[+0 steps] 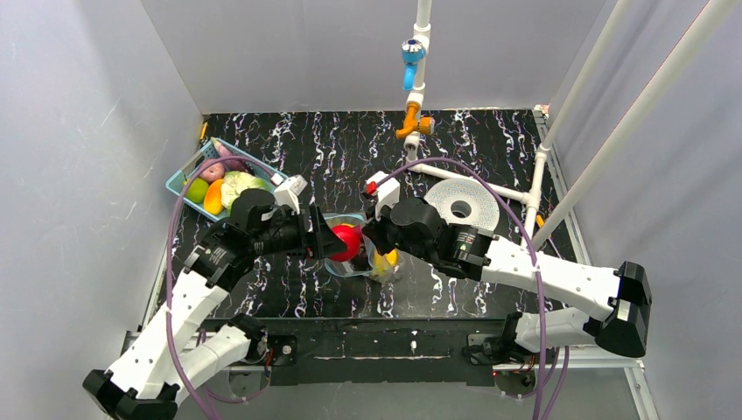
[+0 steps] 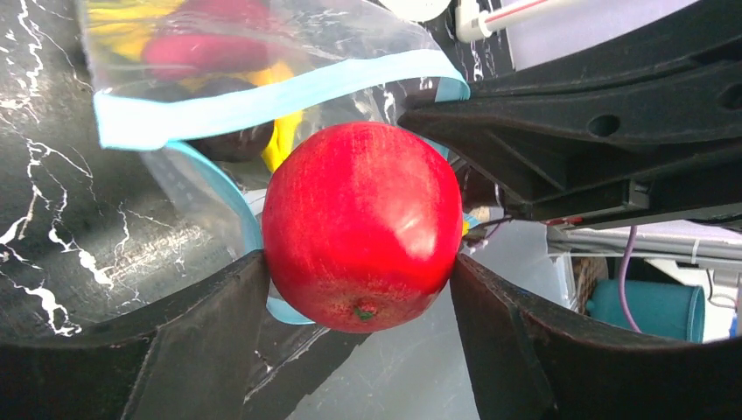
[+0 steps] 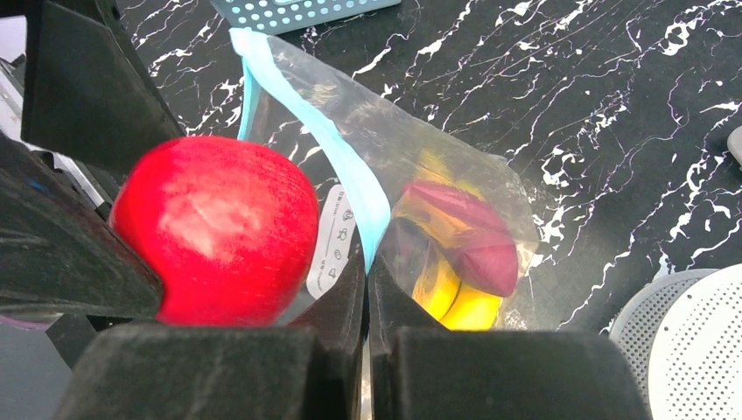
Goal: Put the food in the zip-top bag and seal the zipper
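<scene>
My left gripper (image 2: 360,271) is opening to let go of a red apple (image 2: 361,223) at the open mouth of the clear zip-top bag (image 2: 254,61). The apple (image 1: 347,242) and bag (image 1: 367,262) sit mid-table in the top view. My right gripper (image 3: 367,267) is shut on the bag's teal-blue zipper edge (image 3: 346,171) and holds it up. Inside the bag lie a yellow banana (image 3: 455,302) and a dark purple piece (image 3: 477,236). The apple (image 3: 223,241) shows left of the held edge in the right wrist view.
A blue lattice basket (image 1: 188,179) at the back left holds several toy fruits and vegetables. A white perforated disc (image 1: 461,206) lies at the back right, next to a white pipe frame (image 1: 534,188). Grey walls close in the table.
</scene>
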